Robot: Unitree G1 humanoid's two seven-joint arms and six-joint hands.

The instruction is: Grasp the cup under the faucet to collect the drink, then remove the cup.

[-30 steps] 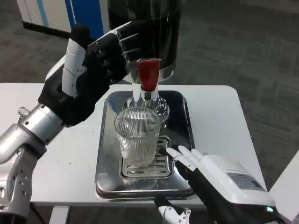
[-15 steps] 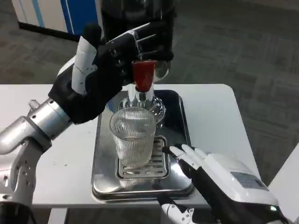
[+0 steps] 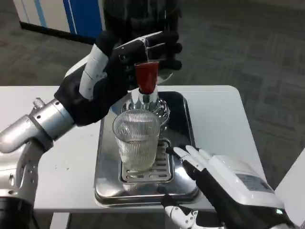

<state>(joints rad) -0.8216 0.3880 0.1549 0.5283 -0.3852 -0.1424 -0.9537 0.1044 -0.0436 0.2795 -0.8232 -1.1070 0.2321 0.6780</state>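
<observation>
Sits at the centre of the frame, upright on the slotted grille of a shiny steel drip tray (image 3: 107, 157) — a clear ribbed glass cup (image 3: 137, 139), directly below the faucet. Looks to hold a little clear liquid, though hard to be sure through the ribbing. At 12 o'clock from the cup, just above its rim, stands the red faucet handle (image 3: 146, 76) on a short chrome spout (image 3: 147, 99), fixed to a dark cylindrical drink dispenser (image 3: 138, 16) at the back.

Reaches in from 9 o'clock on a silver forearm, the left hand (image 3: 107, 78), black palm facing the camera, thumb raised at 11 o'clock of the cup. Fingers (image 3: 159, 47) extended toward 3 o'clock, passing behind and just above the red handle; whether touching it cannot be told from this angle. Nothing visibly clamped in them, and the fingers slightly apart.

Rests at 4 o'clock from the cup, near the tray's front right corner, the right hand (image 3: 224, 183) — white back up, fingers (image 3: 188, 155) spread apart and pointing toward 10 o'clock, tips over the tray edge just beside the cup's base but not touching the glass. Holds nothing.

Carries the tray, a white bench (image 3: 219, 119); beyond it, grey carpet and a blue-and-white cabinet (image 3: 62, 14) at 11 o'clock.
</observation>
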